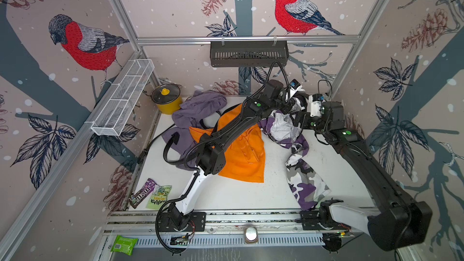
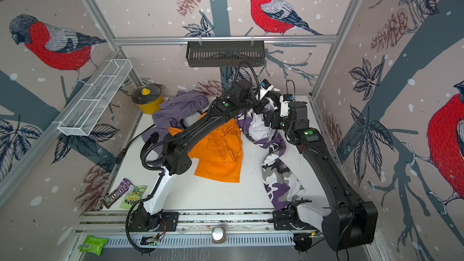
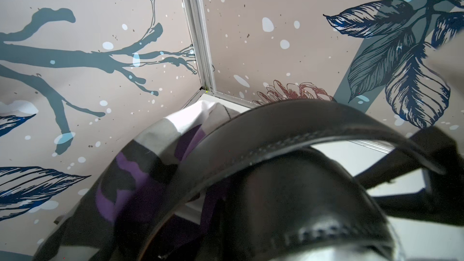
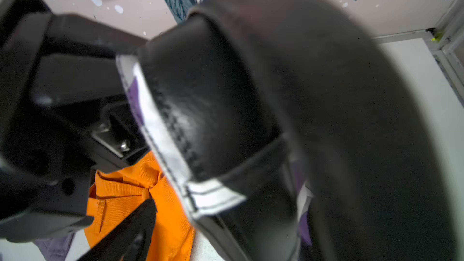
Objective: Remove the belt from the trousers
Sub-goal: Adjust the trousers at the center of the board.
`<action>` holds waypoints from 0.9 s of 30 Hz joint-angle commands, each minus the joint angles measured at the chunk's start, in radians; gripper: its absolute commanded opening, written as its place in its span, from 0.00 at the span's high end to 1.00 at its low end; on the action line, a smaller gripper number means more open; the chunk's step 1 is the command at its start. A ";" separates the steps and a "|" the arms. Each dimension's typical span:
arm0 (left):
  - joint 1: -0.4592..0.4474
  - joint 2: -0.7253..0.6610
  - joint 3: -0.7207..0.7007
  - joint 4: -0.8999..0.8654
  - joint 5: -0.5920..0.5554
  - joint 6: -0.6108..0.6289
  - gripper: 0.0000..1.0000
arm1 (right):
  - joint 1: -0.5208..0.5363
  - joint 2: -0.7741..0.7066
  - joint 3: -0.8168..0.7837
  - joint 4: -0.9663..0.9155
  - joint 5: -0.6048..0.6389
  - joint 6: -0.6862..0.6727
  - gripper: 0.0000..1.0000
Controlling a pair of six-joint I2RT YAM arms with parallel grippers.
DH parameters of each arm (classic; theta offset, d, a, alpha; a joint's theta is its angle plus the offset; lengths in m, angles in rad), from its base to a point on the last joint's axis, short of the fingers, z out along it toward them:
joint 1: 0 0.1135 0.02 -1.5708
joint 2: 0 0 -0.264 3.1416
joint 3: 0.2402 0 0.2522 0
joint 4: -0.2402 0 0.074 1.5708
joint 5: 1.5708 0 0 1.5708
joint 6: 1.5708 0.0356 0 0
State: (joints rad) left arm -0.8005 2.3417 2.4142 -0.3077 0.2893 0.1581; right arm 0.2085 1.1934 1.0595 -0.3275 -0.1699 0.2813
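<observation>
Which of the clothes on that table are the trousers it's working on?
On the white table, look right of the big orange garment. The trousers stretch from the near edge toward the far right corner. Only they have a purple, grey and white camouflage print; the orange piece and the lilac top are plain.

Robot lab cell (alu frame [image 1: 247, 38], bird-wallpaper walls [image 1: 160, 6])

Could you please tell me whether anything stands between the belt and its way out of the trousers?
Yes, it seems so: in the right wrist view a stitched camouflage belt loop of the trousers seems to wrap the black belt, so the belt looks threaded there. Nothing else visibly blocks it.
</observation>
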 commanded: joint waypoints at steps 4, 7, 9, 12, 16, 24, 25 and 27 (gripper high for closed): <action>-0.006 -0.043 -0.019 -0.016 0.081 0.003 1.00 | -0.063 0.017 -0.081 0.038 0.167 0.028 0.77; -0.006 -0.085 -0.096 -0.002 0.082 -0.030 0.60 | -0.192 -0.063 -0.223 0.164 0.071 0.140 0.97; -0.004 -0.131 -0.152 -0.012 0.057 -0.078 0.32 | -0.262 -0.103 -0.314 0.236 -0.010 0.186 0.99; -0.002 -0.276 -0.360 0.063 0.029 -0.130 0.18 | -0.341 -0.112 -0.369 0.242 -0.087 0.204 1.00; 0.000 -0.518 -0.819 0.418 0.035 -0.194 0.03 | -0.401 -0.096 -0.378 0.219 -0.162 0.193 1.00; -0.014 -0.413 -0.938 0.445 -0.025 -0.354 0.00 | -0.408 -0.108 -0.389 0.231 -0.189 0.202 1.00; -0.014 -0.389 -0.939 0.463 -0.057 -0.377 0.00 | -0.408 -0.115 -0.389 0.233 -0.192 0.204 1.00; -0.012 -0.327 -0.912 0.478 -0.103 -0.377 0.00 | -0.408 -0.125 -0.388 0.229 -0.193 0.206 1.00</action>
State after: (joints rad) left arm -0.8143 1.9667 1.4826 0.0780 0.2649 -0.1658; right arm -0.1978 1.0813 0.6708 -0.1322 -0.3347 0.4717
